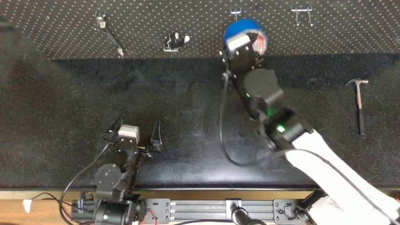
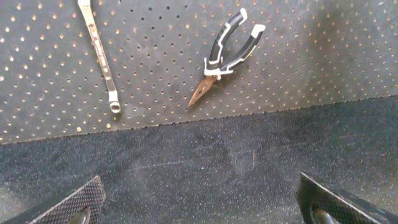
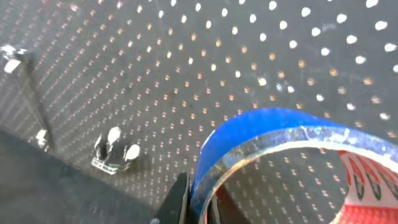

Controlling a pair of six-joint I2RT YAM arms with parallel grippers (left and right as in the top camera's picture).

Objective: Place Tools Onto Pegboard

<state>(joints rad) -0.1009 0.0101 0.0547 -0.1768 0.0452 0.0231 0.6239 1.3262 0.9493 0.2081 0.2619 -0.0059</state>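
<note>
Black pegboard (image 1: 187,19) runs along the far side of the dark speckled mat (image 1: 187,112). On the board a slim wrench (image 1: 111,36) lies with its long axis slanting, and a pair of pliers (image 2: 224,53) hangs beside it, black-and-white handles up and the nose pointing down toward the mat. A hammer (image 1: 359,103) lies well off to the right on the mat, head toward the board and handle pointing back at the arms.

The right gripper (image 3: 196,202) is up at the board with its fingers closed on the wall of a roll of tape (image 1: 245,32), one finger inside the ring and one outside. The roll is blue on the outside, with red and white showing inside it. It sits just below a metal hook (image 1: 235,11); whether it touches the board I cannot tell.

The left gripper (image 2: 205,211) sits low over the mat near its base, jaws spread wide and holding nothing.
</note>
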